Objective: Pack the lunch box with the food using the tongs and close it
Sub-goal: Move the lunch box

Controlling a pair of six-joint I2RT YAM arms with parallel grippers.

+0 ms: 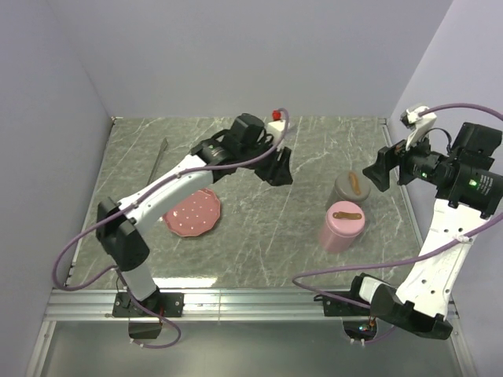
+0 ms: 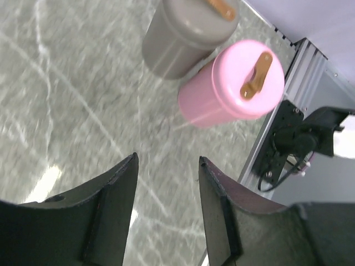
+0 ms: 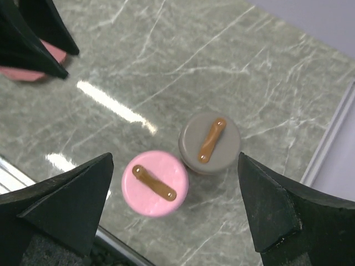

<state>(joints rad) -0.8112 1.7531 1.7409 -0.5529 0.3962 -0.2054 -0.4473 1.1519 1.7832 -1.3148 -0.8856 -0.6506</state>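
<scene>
The lunch box shows as two round tubs with brown strap handles on their shut lids: a pink one (image 1: 342, 226) (image 2: 233, 83) (image 3: 155, 183) and a grey one (image 1: 350, 187) (image 2: 186, 33) (image 3: 209, 142), touching side by side at the right. The thin silvery tongs (image 1: 159, 161) lie on the table at the far left. My left gripper (image 1: 277, 169) (image 2: 167, 160) hangs open and holds nothing over the middle of the table. Above the two tubs, my right gripper (image 1: 376, 174) (image 3: 176, 160) stands wide open, with nothing in it. No food shows; the left arm covers part of the plate.
A pink dotted plate (image 1: 192, 214) (image 3: 25, 71) sits left of centre under the left forearm. The left gripper's dark fingers (image 3: 33, 33) show in the right wrist view's top left corner. An aluminium rail (image 1: 236, 302) runs along the near edge.
</scene>
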